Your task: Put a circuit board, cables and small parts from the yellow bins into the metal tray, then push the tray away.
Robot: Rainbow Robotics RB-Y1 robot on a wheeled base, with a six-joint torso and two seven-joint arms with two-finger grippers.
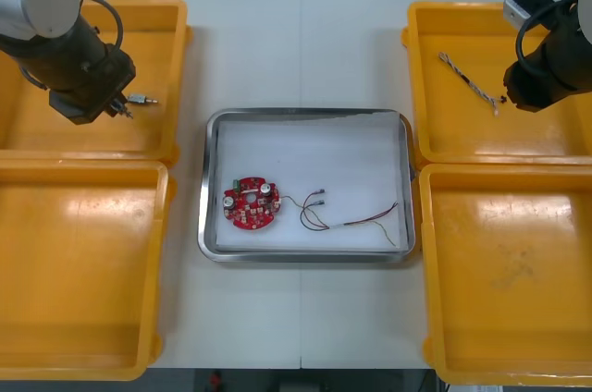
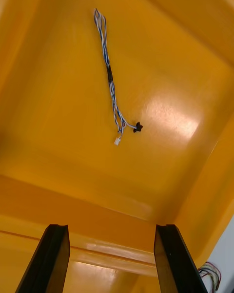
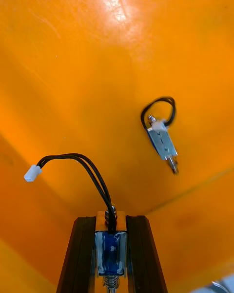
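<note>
left end effector, small metal part clamped

Yellow bins, red circuit board, twisted blue-and-white cable, white-lined tray

The left hand hangs over the orange floor of a bin. Its two black fingers are clamped on a small metal part with a blue body. A double black cable rises from this part and curves away to a white plug. Well apart from the fingers, a second small metal part lies on the bin floor, with its own black cable loop curled above it.
</note>
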